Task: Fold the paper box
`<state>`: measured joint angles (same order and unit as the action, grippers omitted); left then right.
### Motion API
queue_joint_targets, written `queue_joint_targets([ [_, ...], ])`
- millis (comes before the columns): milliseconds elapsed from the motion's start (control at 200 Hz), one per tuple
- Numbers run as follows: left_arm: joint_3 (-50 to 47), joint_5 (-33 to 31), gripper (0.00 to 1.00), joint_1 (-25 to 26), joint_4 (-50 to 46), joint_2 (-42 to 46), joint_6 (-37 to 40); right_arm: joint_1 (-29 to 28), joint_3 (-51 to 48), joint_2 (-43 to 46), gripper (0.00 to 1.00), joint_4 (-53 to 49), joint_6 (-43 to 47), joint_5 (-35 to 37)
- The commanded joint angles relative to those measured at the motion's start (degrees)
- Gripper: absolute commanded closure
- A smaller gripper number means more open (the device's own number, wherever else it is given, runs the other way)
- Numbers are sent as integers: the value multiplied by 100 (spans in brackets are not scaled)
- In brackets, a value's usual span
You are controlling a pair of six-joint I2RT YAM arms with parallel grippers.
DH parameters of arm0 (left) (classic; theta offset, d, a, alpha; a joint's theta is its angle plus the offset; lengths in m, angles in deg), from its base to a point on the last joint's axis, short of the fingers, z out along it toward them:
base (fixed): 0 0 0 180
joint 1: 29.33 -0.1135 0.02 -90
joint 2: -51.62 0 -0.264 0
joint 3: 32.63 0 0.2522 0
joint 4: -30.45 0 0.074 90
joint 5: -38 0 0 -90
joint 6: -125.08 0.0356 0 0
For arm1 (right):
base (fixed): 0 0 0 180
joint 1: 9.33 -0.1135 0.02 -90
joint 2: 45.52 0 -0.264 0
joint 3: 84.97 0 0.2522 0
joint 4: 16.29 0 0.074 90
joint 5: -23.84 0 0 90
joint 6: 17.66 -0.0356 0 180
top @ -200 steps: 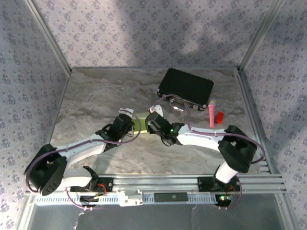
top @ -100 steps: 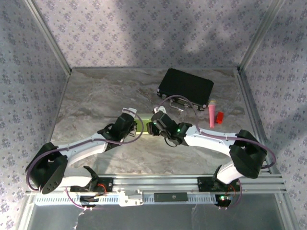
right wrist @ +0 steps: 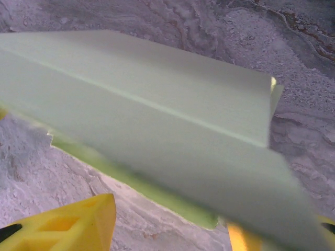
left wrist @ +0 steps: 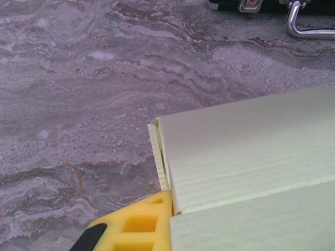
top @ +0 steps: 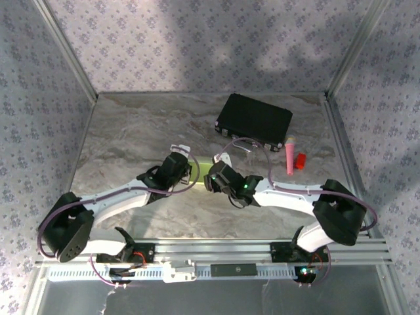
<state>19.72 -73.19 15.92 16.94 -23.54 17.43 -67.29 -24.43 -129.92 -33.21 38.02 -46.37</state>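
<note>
The two arms have shifted slightly right over the last second, and the left gripper [top: 186, 167] and right gripper [top: 212, 176] now nearly meet at mid-surface, so from above just a sliver of green peeks out between them. The paper box [left wrist: 246, 157] is pale green card with a long crease along it and a thin flap edge showing at its corner. In the right wrist view it is lifted and tilted off the marbled surface [top: 131, 131]. The right gripper's yellow fingers [right wrist: 68, 225] stand well apart, the card lying across the far one. One left finger [left wrist: 133, 227] touches the card's corner, and I can't tell that gripper's opening. It looks mid-fold. The next move probably calls for pinning one panel while turning the other along the crease.
</note>
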Motion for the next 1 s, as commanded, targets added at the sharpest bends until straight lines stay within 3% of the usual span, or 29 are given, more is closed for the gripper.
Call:
queue_joint_targets([
  [0,258,-335,92,80,-133,-110,-192,-225,130,276,40,-305,-113,693],
  [105,247,-493,92,82,-116,-164,-247,-304,131,525,36,-669,-387,998],
  [365,210,-509,92,82,71,-295,-279,-255,-186,1026,33,-579,-494,472],
  [685,107,-453,92,84,197,-289,-248,-331,-252,2274,35,-911,-613,384],
  [994,-248,-376,89,159,506,-214,-310,408,-41,2366,44,-583,-1463,-93],
])
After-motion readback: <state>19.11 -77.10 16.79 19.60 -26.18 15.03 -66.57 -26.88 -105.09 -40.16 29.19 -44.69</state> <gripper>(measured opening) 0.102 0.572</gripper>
